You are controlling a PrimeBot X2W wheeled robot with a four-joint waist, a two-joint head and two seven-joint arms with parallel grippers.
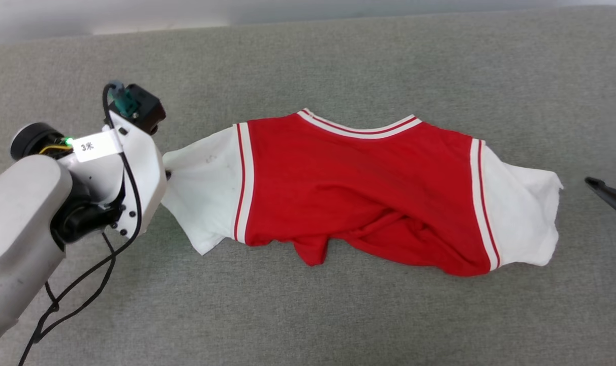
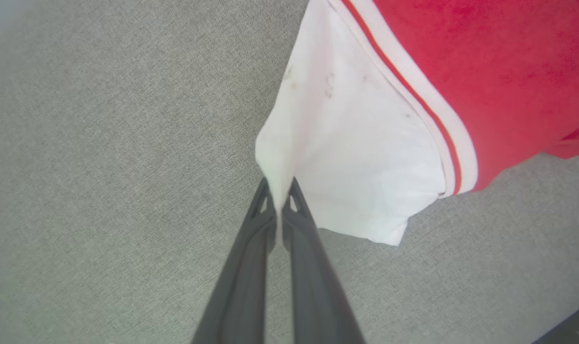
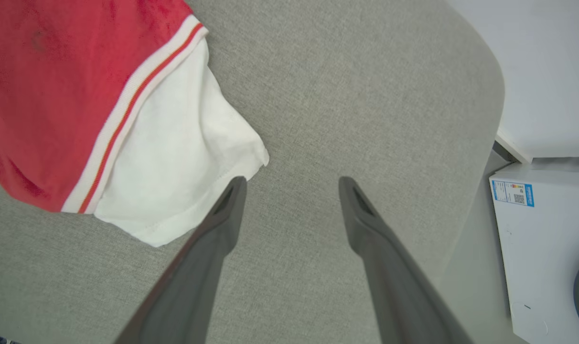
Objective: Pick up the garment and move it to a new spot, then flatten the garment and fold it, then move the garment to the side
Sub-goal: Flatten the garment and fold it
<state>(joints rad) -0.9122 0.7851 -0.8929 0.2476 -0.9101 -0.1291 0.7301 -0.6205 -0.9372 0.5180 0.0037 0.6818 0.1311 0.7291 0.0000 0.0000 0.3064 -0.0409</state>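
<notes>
Left gripper [image 2: 280, 188] — slim dark fingers clamped together on the white sleeve edge of the jersey T-shirt [image 1: 359, 193], which lies spread but rumpled, red body with striped trim, on grey woven upholstery [image 1: 338, 315]. Right gripper [image 3: 292, 184] — fingers apart, near the opposite sleeve.

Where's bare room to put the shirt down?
Bare grey surface on the robot's side of the garment, and beyond its collar. Crowded at both sleeves: left gripper pinches one, right gripper hangs open by the other.
</notes>
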